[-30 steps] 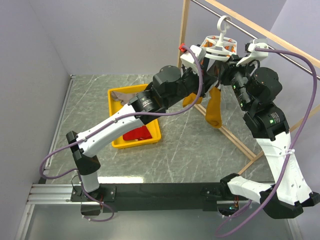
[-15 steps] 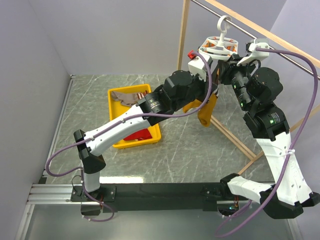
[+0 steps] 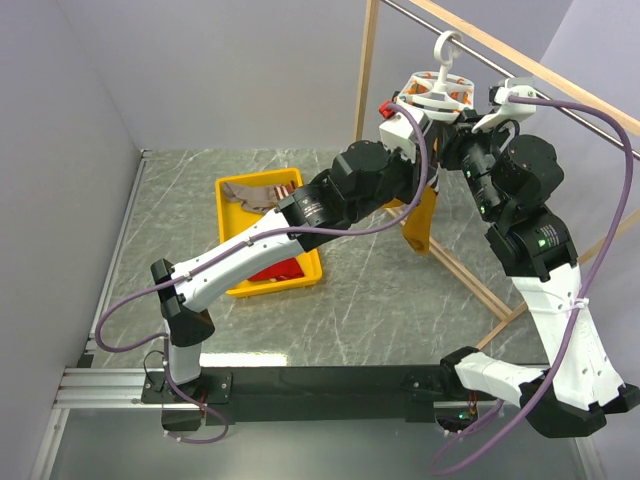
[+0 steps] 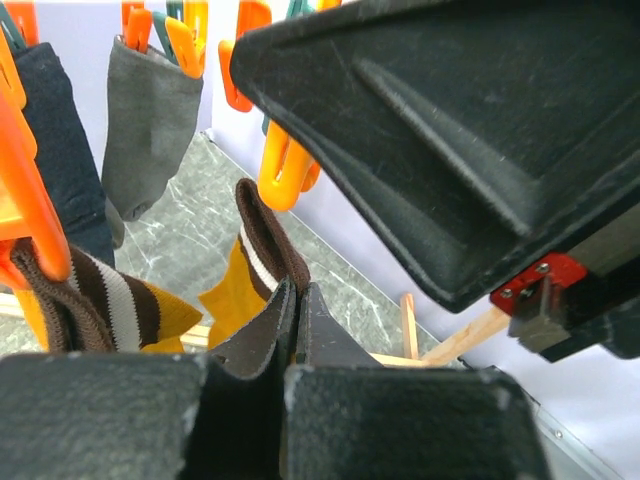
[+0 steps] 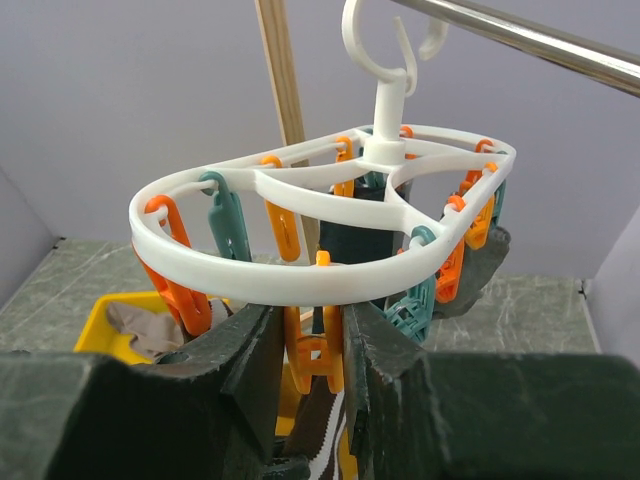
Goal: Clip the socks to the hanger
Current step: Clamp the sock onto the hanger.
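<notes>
The white oval hanger [image 3: 437, 95] hangs by its hook from the metal rod; it fills the right wrist view [image 5: 300, 270]. My right gripper [image 5: 315, 340] is just under its ring, jaws pressed on both sides of an orange clip [image 5: 318, 350]. My left gripper [image 4: 296, 300] is shut on the brown striped cuff of a mustard yellow sock [image 4: 262, 235], held up just below an orange clip [image 4: 285, 170]. That sock dangles under the hanger [image 3: 420, 215]. A grey sock [image 4: 150, 130], a navy sock [image 4: 55, 160] and another striped mustard sock [image 4: 100, 310] hang from clips.
A yellow bin [image 3: 235, 285] on the marble table holds a beige sock [image 3: 255, 192] and a red one [image 3: 275, 270]. The wooden frame's post [image 3: 366, 70] and floor rail [image 3: 470, 280] stand round the hanger. Grey walls close in left and behind.
My left arm has carried the mustard sock a little lower under the hanger; the sock now hangs straighter. My right arm has stayed at the hanger.
</notes>
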### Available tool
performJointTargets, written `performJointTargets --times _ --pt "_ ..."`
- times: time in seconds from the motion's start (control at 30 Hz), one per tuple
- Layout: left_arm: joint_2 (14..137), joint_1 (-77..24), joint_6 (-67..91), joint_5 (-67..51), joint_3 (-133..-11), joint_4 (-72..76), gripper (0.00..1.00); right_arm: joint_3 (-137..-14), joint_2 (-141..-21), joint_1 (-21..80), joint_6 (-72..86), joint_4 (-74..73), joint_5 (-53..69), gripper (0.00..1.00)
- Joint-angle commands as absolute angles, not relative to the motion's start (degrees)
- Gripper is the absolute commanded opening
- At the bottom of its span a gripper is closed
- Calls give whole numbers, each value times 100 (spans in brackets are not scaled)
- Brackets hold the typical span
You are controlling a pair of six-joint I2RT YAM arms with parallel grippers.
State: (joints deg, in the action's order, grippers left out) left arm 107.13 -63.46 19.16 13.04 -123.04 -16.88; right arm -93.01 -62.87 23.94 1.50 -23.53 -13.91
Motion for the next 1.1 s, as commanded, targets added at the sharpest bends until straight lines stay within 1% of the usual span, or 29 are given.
performJointTargets --times 0.0,0.53,0.77,1.07 --pt "10582 -6390 1793 1398 -12516 -1336 1 -9273 -6240 2347 88 -2101 -1406 0" --pt "10582 -6451 1644 1336 -12682 -1248 0 -9229 -6205 2347 88 -2083 -1380 0" --pt "10468 -6460 1600 1494 -12525 -1169 1 -9228 -6214 2355 53 -2092 -1441 0" --pt "10424 -6460 1494 1722 -12603 -1213 1 -9229 -6214 2355 -104 -2083 -1433 0"
